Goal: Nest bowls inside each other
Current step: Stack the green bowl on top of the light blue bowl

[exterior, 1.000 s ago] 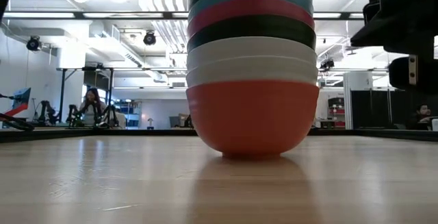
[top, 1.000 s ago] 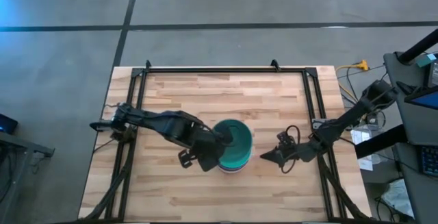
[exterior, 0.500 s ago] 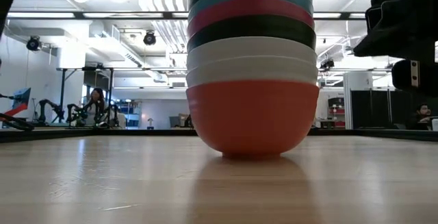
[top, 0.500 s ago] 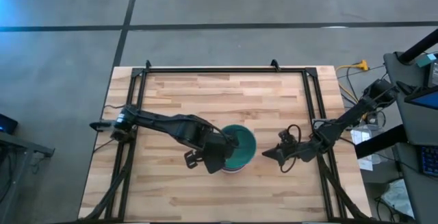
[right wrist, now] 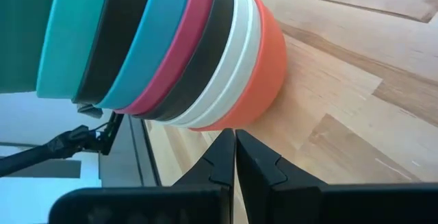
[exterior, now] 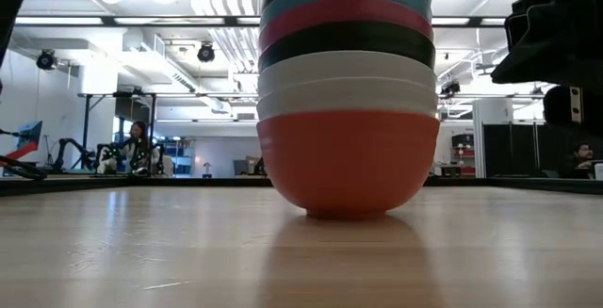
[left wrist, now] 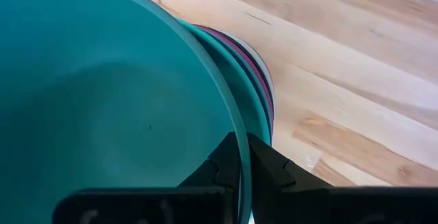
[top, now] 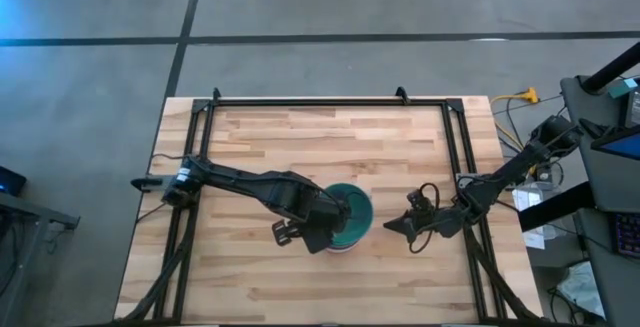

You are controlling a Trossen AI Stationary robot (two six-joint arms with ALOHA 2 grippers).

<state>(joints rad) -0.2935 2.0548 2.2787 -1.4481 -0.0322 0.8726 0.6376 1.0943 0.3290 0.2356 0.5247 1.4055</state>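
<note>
Teal bowl (left wrist: 102, 114) pinched at its rim by the left gripper (left wrist: 239, 161) — sitting atop the nested stack of bowls (exterior: 347, 91) mid-table, right gripper (top: 392, 226) clenched on nothing, just beside the stack.

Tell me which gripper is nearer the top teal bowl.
Left. The left gripper is shut on the top teal bowl's rim, atop the stack. The right gripper is shut, apart from it beside the stack.

Nine bowls (right wrist: 263, 59) — two white, two black, five coloured
</note>
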